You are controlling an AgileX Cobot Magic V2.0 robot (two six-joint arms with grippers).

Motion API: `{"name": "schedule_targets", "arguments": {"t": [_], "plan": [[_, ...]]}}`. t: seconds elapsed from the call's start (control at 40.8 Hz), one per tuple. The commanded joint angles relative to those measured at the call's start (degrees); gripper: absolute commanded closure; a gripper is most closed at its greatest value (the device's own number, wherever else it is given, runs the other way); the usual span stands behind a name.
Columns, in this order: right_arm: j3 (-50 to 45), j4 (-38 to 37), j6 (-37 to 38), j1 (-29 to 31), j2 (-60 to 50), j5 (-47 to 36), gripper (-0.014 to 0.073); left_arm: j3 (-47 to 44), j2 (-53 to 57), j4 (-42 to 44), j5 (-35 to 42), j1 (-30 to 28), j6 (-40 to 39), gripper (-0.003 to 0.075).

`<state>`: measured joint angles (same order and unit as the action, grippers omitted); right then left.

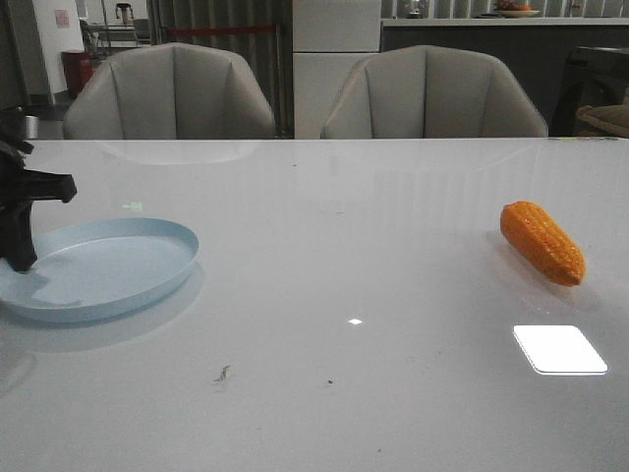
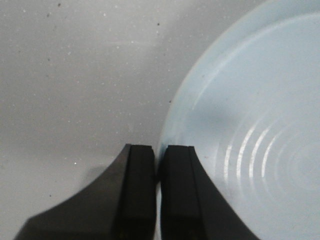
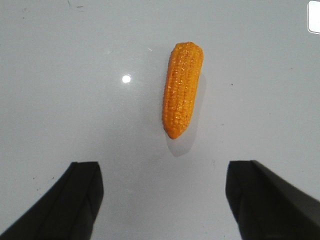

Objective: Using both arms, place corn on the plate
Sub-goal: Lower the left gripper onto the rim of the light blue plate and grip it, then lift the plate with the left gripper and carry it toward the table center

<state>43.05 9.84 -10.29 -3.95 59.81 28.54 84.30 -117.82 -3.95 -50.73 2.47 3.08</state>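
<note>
Well ahead of right pincer [image 3: 162, 200], corn [image 3: 182, 89] untouched, fingers spread wide.

I can read no words, numbers or brand marks anywhere in my three views. A small greenish mark [image 1: 133, 206] glows on the worktop [image 1: 373, 246] just beyond the plate [image 1: 118, 270], but it is too small and faint for me to make out. A pale sheet [image 1: 62, 18] hangs on the far wall at the back of the room, and whatever is printed on it is too blurred to read.
</note>
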Motion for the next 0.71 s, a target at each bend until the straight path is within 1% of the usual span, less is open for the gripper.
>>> {"name": "schedule_targets", "arguments": {"t": [0.0, 0.098, 0.269, 0.416, 0.588, 0.686], "plan": [[1.9, -0.2, -0.6, 0.3, -0.6, -3.6, -0.0018, 2.6, 2.3, 0.2, -1.3, 0.5, 0.0, 0.0631], [1.9, -0.2, -0.6, 0.3, -0.6, -3.6, -0.0018, 5.7, 2.4, -0.4, -3.3, 0.5, 0.0, 0.0631], [1.9, -0.2, -0.6, 0.3, -0.6, -3.6, -0.0018, 13.1, 2.4, -5.3, -8.2, 0.5, 1.3, 0.0631], [1.9, -0.2, -0.6, 0.3, -0.6, -3.6, -0.0018, 18.8, 2.4, -14.5, -12.5, 0.5, 4.1, 0.0631], [1.9, -0.2, -0.6, 0.3, -0.6, -3.6, -0.0018, 22.3, 2.4, -26.7, -15.4, 0.8, 7.3, 0.0631], [1.9, -0.2, -0.6, 0.3, -0.6, -3.6, -0.0018, 23.4, 2.4, -29.6, -16.5, 2.3, 7.5, 0.0631]]}}
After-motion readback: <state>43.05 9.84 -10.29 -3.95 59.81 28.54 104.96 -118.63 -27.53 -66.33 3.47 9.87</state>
